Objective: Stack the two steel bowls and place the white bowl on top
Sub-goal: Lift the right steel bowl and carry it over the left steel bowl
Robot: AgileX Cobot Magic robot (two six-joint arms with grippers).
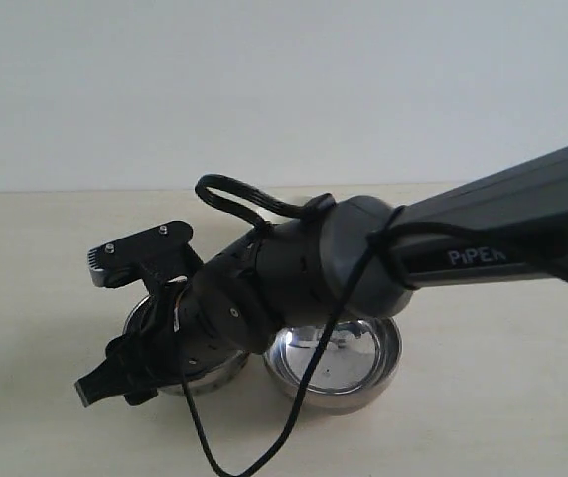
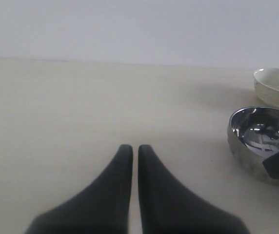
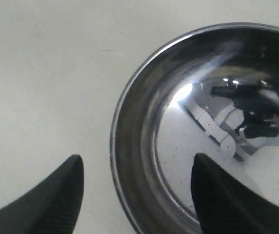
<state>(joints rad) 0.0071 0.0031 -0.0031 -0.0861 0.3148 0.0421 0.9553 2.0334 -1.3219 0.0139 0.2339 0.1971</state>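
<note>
Right wrist view: right hand (image 3: pixel 137 157) half-open, empty, astride rim of steel bowl (image 3: pixel 144 97).

Steel bowl (image 3: pixel 144 122): mirror-silver, with dark and white reflections. White bowl (image 2: pixel 275 84) beside it: glossy cream. Counter (image 2: pixel 71 107): plain pale beige. Left claw (image 2: pixel 130 148) and right claw (image 3: pixel 137 170): matte black. Arm (image 1: pixel 502 229): dark grey, white lettering.
</note>
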